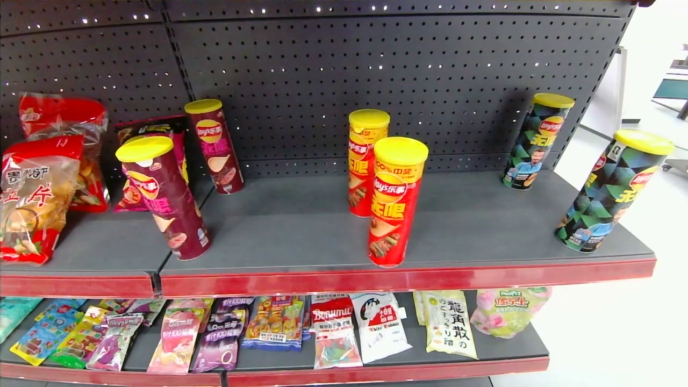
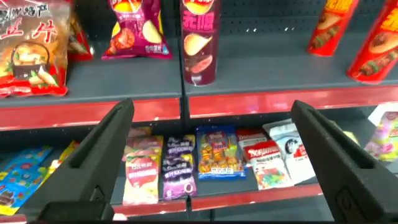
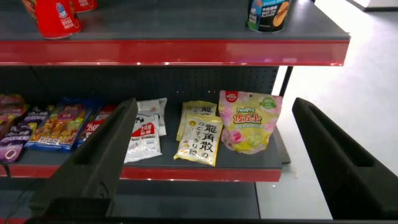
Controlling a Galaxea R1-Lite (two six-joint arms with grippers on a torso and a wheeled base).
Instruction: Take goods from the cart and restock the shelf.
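Chip cans stand upright on the dark upper shelf [image 1: 301, 236]: two maroon cans [image 1: 164, 196], two red cans [image 1: 395, 201] in the middle, and two dark patterned cans [image 1: 613, 191] at the right. My left gripper [image 2: 211, 168] is open with nothing between its fingers, held in front of the shelves facing the snack packets [image 2: 211, 152] on the lower shelf. My right gripper [image 3: 214, 155] is also open and holds nothing, facing the lower shelf's right end, where a green-and-pink bag [image 3: 250, 119] lies.
Bagged snacks [image 1: 37, 188] stand at the upper shelf's left end. Flat packets [image 1: 269, 328] lie in a row along the lower shelf. Red edge strips [image 1: 403, 279] front both shelves. Open white floor [image 1: 618, 333] lies past the shelf's right end.
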